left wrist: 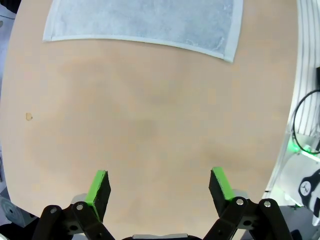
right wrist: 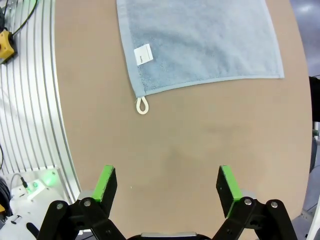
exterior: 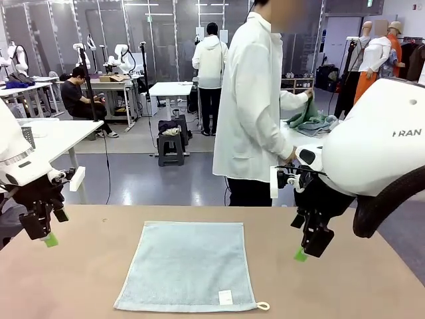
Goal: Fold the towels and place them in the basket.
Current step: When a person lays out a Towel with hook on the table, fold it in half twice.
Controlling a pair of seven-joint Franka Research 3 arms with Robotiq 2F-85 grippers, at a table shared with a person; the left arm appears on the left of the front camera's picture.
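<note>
A pale blue-grey towel (exterior: 188, 266) lies spread flat in the middle of the table, its white label and corner loop (exterior: 263, 306) at the near right corner. The same towel (left wrist: 145, 20) crosses the top of the left wrist view, and the towel (right wrist: 200, 42) with its loop (right wrist: 142, 105) fills the top of the right wrist view. My left gripper (exterior: 46, 232) hangs open above the table's left side, well clear of the towel. My right gripper (exterior: 307, 247) hovers open above the right side. Both hold nothing. The basket is out of view.
A person in a white coat (exterior: 249, 100) stands at the far side, turned right, handling green and grey cloths (exterior: 309, 119) on a side table. Bare tan tabletop (exterior: 80, 279) lies on both sides of the towel.
</note>
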